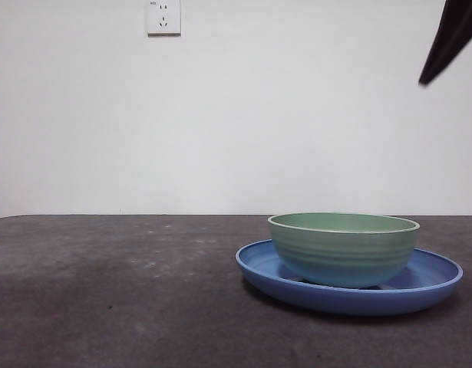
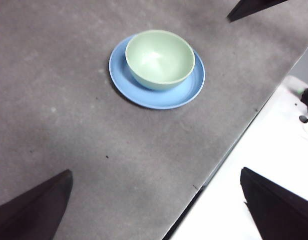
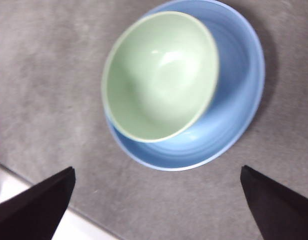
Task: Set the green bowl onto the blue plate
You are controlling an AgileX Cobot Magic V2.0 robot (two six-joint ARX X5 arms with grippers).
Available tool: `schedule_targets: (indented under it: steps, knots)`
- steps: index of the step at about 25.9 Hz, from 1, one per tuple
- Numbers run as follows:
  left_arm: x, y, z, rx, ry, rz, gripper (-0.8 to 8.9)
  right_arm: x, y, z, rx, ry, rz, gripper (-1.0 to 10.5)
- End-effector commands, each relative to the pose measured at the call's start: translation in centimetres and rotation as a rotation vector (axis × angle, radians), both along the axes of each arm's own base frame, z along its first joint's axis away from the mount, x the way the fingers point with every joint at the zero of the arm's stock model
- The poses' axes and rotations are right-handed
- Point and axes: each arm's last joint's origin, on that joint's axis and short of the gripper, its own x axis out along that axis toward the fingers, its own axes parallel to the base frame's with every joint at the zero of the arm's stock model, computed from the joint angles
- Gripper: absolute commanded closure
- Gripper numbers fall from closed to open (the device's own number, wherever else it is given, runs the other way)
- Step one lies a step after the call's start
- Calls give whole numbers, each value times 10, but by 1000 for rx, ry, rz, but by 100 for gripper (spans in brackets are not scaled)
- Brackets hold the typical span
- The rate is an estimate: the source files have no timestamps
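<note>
Pale sage-green ridged bowl point(image 1: 343, 249) already seated upright inside wide glossy blue plate point(image 1: 348, 287), off-centre toward one rim. Right gripper point(image 3: 156, 205) spread wide and empty above it; left gripper point(image 2: 156, 205) likewise spread, well apart. Main risk, probably: clipping the rim on a careless low pass and shoving the bowl off.

A bowl point(image 1: 344, 249) sits upright on a plate point(image 1: 259, 270), inside its rim and nearer one side than the middle, and the plate lies flat on a table point(image 1: 105, 299), in the right half of the front view. A wall point(image 1: 220, 115) stands behind the table, with a socket point(image 1: 163, 17) high on it, left of the dishes. Both grippers hang above the table apart from the dishes: the right gripper point(image 3: 156, 202) is over them, the left gripper point(image 2: 156, 202) further off near the table's edge.
</note>
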Motion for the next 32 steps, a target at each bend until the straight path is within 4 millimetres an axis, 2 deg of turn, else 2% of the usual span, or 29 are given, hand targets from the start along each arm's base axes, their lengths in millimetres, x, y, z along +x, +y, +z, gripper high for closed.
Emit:
schedule_targets:
  steps: [1,5,10,15,18,23,29,32]
  knots:
    - [0,0,4,-22,-23,-6,216,14,-4,-6,-19,15,-7,364]
    - [-1,0,4,-20,-22,-6,216,36,-15,-21,-28,29,-40,377]
    - [-1,0,4,-20,-22,-7,215,62,-31,-38,48,34,-76,519]
    - [-1,0,4,-21,-21,-7,215,82,-36,-63,72,89,-86,529]
    - [-1,0,4,-20,-21,-7,216,94,-36,-83,73,135,-84,669]
    - [-1,0,4,-20,-20,-8,216,103,-35,-100,87,162,-73,676]
    - [-1,0,4,-21,-20,-7,216,110,-22,-109,82,164,-38,681]
    - [-1,0,4,-24,-14,-3,216,111,-19,-112,60,173,-41,754]
